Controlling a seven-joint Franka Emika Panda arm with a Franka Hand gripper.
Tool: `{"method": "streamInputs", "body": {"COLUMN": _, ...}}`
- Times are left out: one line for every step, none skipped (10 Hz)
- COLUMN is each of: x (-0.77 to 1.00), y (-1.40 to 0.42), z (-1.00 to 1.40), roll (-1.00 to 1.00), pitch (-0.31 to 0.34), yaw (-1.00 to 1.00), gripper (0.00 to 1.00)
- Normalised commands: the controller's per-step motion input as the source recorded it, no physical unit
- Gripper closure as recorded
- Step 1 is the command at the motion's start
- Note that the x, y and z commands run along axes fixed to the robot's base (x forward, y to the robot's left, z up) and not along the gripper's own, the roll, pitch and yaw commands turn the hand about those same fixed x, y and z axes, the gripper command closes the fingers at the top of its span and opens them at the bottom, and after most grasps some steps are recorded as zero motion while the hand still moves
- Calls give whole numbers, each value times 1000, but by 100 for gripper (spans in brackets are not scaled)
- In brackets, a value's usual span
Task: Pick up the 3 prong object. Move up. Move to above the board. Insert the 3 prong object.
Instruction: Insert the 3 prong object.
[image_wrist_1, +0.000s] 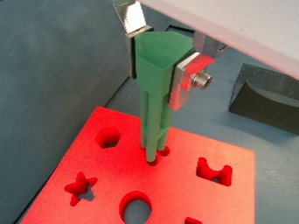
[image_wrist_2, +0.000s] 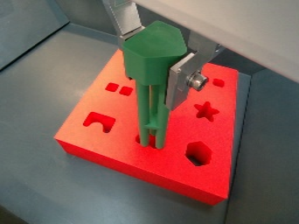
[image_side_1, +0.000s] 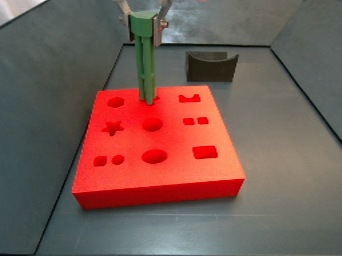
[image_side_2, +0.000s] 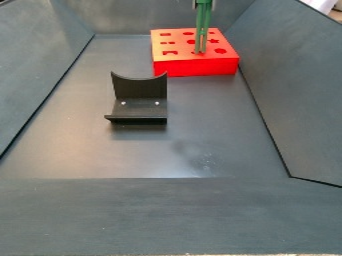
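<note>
My gripper (image_wrist_1: 162, 54) is shut on the wide top of the green 3 prong object (image_wrist_1: 156, 96), one silver finger on each side of it. It holds the object upright over the red board (image_wrist_1: 176, 188). In both wrist views the prong tips meet the board's surface at the small holes; how deep they sit I cannot tell. The gripper (image_wrist_2: 155, 59), the object (image_wrist_2: 149, 96) and the board (image_wrist_2: 122, 144) show the same. In the side views the gripper (image_side_1: 144, 20) (image_side_2: 203, 3) holds the object (image_side_1: 143, 65) (image_side_2: 203, 28) over the board (image_side_1: 160, 185) (image_side_2: 181, 62).
The dark fixture (image_side_1: 210, 66) stands on the grey floor apart from the board; it also shows in a side view (image_side_2: 136, 98) and a wrist view (image_wrist_1: 268, 94). Sloping grey walls enclose the floor on all sides.
</note>
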Motion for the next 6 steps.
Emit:
{"method": "streamInputs", "body": {"x": 0, "y": 0, "z": -49, "roll": 0, "pitch": 0, "yaw": -46, "gripper": 100}}
{"method": "streamInputs", "body": {"x": 37, "y": -29, "z": -77, "roll": 0, "pitch": 0, "yaw": -63, "gripper": 100}}
{"method": "streamInputs", "body": {"x": 51, "y": -23, "z": -74, "roll": 0, "pitch": 0, "yaw": -66, "gripper": 100}}
{"method": "streamInputs", "body": {"x": 60, "y": -26, "z": -57, "roll": 0, "pitch": 0, "yaw": -74, "gripper": 100}}
{"method": "streamInputs", "body": {"x": 91, "y": -43, "z": -43, "roll": 0, "pitch": 0, "yaw": -77, "gripper": 100}}
{"method": "streamInputs", "body": {"x": 86, "y": -51, "z": -46, "roll": 0, "pitch": 0, "yaw": -100, "gripper": 100}}
